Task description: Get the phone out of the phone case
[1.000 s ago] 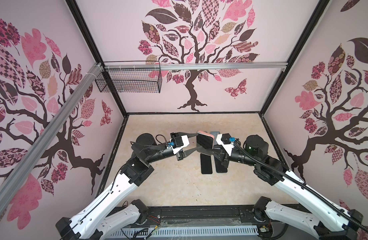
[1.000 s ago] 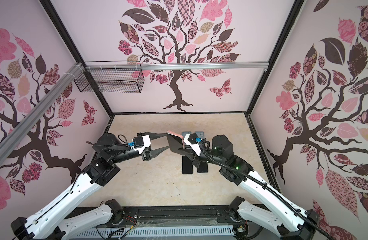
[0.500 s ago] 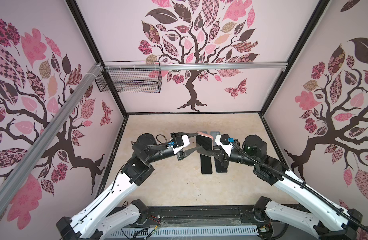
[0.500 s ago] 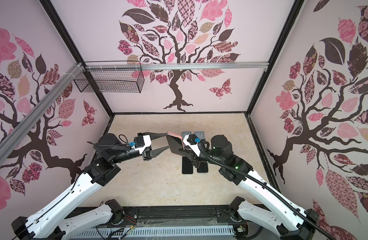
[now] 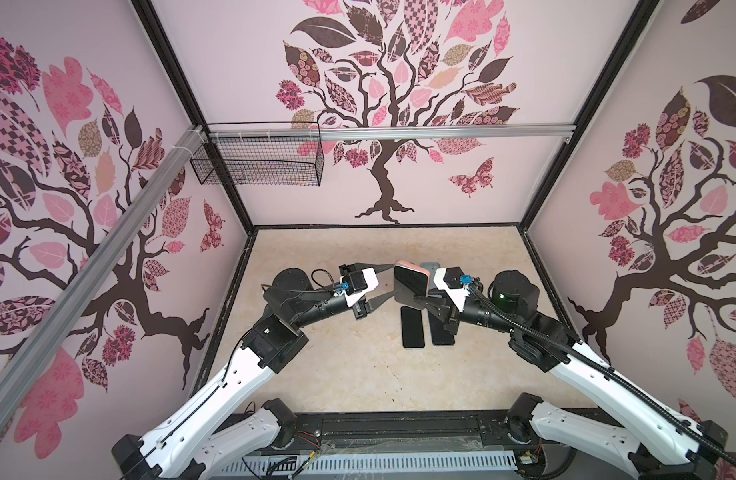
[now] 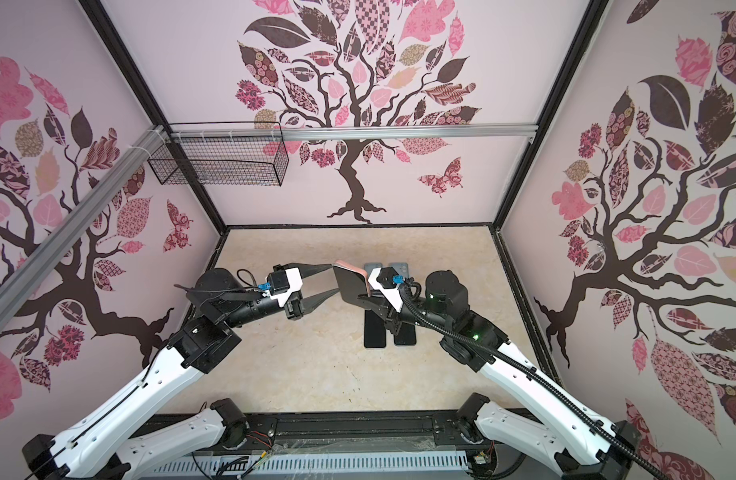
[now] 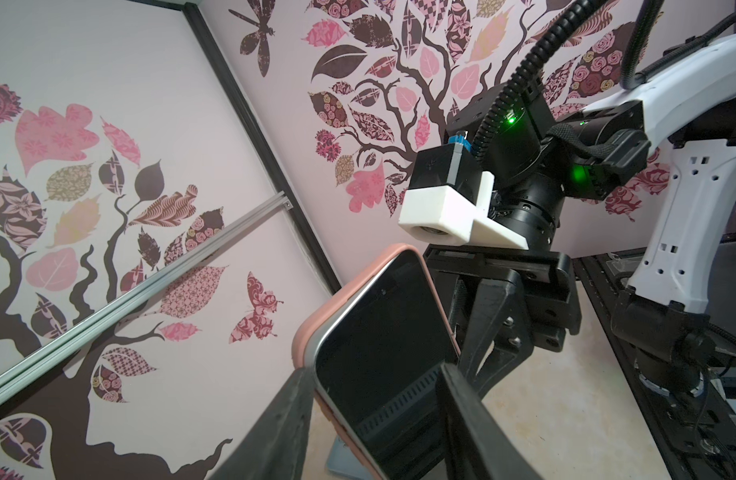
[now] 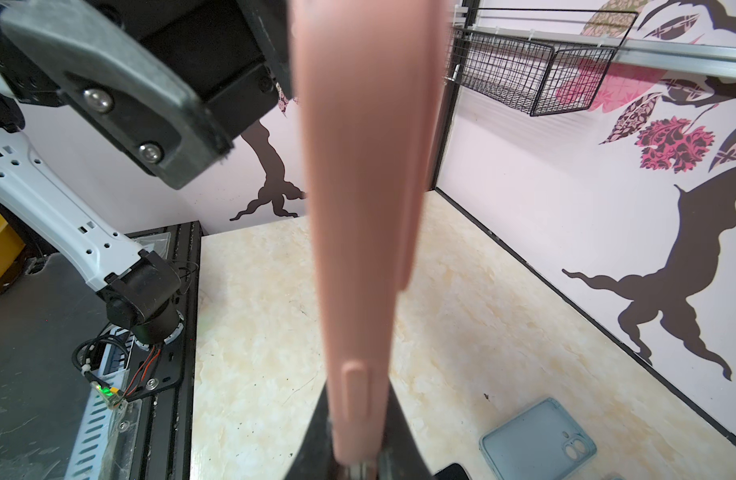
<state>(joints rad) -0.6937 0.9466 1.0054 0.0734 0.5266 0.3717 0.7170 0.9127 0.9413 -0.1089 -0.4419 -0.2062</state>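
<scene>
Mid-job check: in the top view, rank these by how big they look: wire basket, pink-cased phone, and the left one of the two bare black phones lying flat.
1. wire basket, clearly largest.
2. pink-cased phone, looks wider than the next, but it is held up nearer the camera, so unsure.
3. bare black phone.

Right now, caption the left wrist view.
Open left pincer flanks the phone in its pink case, held by right pincer.

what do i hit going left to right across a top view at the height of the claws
black round left arm joint → left claw → black phone in a pink case → white camera mount on the right wrist → black round right arm joint
</scene>
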